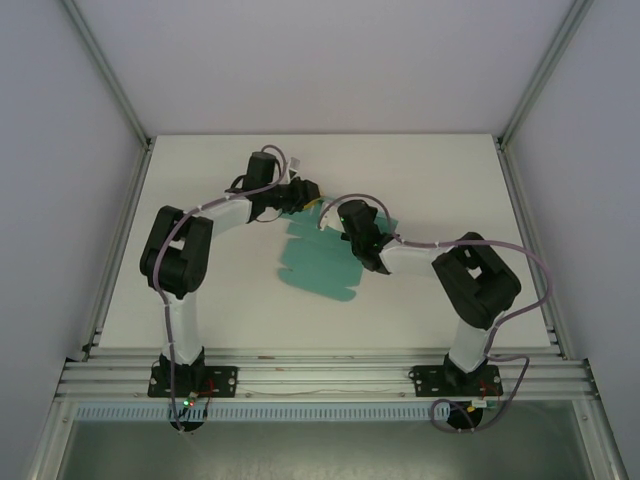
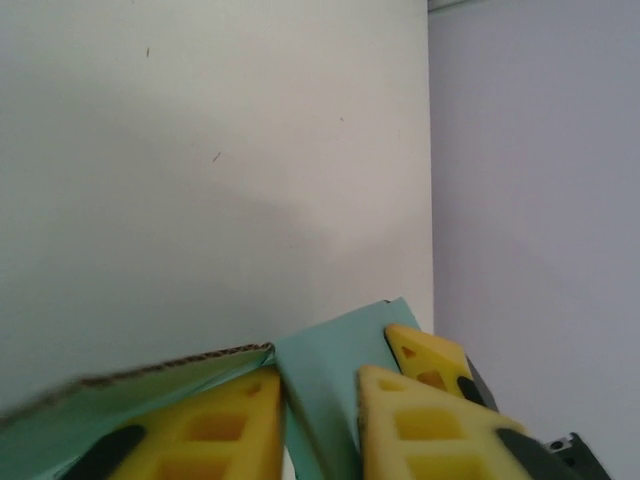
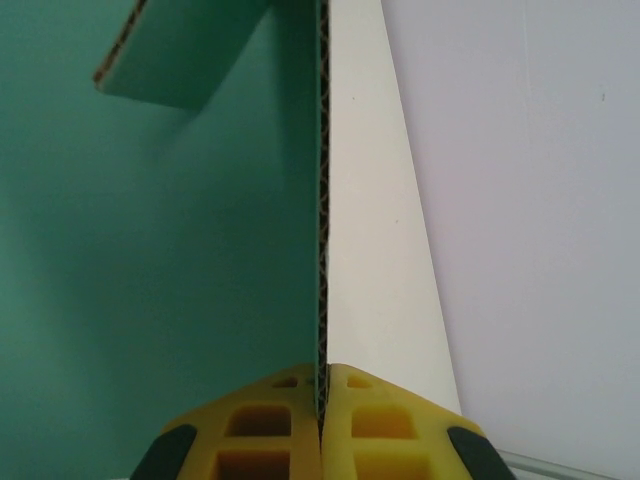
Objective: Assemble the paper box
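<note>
Find the paper box (image 1: 318, 262) mid-table between the two arms: teal-green, mostly flat, with a panel raised on the right side. Note the right gripper (image 3: 322, 375) clamped shut on the corrugated edge of that upright panel, teal face to one side and pale back to the other. Note the left gripper (image 2: 322, 385) at the far edge of the sheet, yellow fingers (image 2: 215, 425) straddling a small teal flap; cannot tell whether pinching it or merely bracketing it. To do the fold well, hold the right grip firm as an anchor, with the panel square to the base. Seat the flap deep between the left pads before turning, then rotate about the crease rather than pulling, so as not to drag the flat part across the surface. Watch for creasing off the score line and for buckling in such thin card. Below, see a plain white table (image 1: 200, 170), matt and smooth. Around it, see pale grey walls (image 1: 60, 150) framed by aluminium posts (image 1: 105, 70), and a slotted rail (image 1: 320, 372) along the near edge.
</note>
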Controlling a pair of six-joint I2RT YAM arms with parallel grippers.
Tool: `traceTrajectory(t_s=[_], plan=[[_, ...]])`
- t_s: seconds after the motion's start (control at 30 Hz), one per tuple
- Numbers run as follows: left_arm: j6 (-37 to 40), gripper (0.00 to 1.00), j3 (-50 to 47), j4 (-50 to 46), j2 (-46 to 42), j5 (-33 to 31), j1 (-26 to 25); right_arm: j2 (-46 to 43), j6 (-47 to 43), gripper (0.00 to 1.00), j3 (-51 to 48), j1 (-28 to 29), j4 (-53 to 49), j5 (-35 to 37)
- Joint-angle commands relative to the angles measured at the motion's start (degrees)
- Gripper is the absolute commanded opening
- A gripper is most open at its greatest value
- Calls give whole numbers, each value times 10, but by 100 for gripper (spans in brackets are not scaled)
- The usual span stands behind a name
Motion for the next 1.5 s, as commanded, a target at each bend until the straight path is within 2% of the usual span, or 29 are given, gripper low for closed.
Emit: traceTrajectory(t_s=[0.0, 0.13, 0.23, 0.33, 0.43, 0.47, 0.6, 0.63, 0.77, 0.87, 0.93, 1.17, 1.3, 1.47], plan=[[-14, 17, 4, 46, 6, 3, -15, -12, 4, 0, -11, 12, 31, -34], [1, 12, 1, 24, -3, -14, -16, -16, 4, 0, -14, 12, 33, -27], [33, 12, 1, -11, -18, -30, -16, -21, 9, 0, -16, 12, 34, -23], [80, 29, -5, -54, -44, -53, -14, -32, 23, 0, -21, 11, 32, -18], [136, 51, -24, -98, -97, -94, -7, -48, 36, 0, -25, 5, 16, -17], [147, 62, -39, -107, -119, -113, -2, -54, 40, 0, -26, 3, 7, -19], [205, 98, -114, -131, -204, -172, 28, -81, 57, 0, -29, -10, -27, -30], [214, 100, -137, -134, -221, -183, 39, -87, 63, 0, -29, -15, -38, -33], [236, 100, -221, -137, -262, -223, 90, -121, 97, 0, -32, -32, -78, -70], [256, 100, -249, -122, -253, -236, 100, -144, 124, 0, -35, -42, -98, -113], [261, 100, -247, -104, -233, -216, 100, -154, 138, 0, -33, -45, -111, -134], [235, 87, -236, 41, -139, -131, 97, -148, 160, 0, -25, -48, -107, -138], [230, 87, -246, 103, -125, -76, 87, -143, 172, 0, -19, -48, -110, -136], [230, 87, -245, 130, -117, -65, 75, -136, 182, 0, -21, -49, -111, -144]])
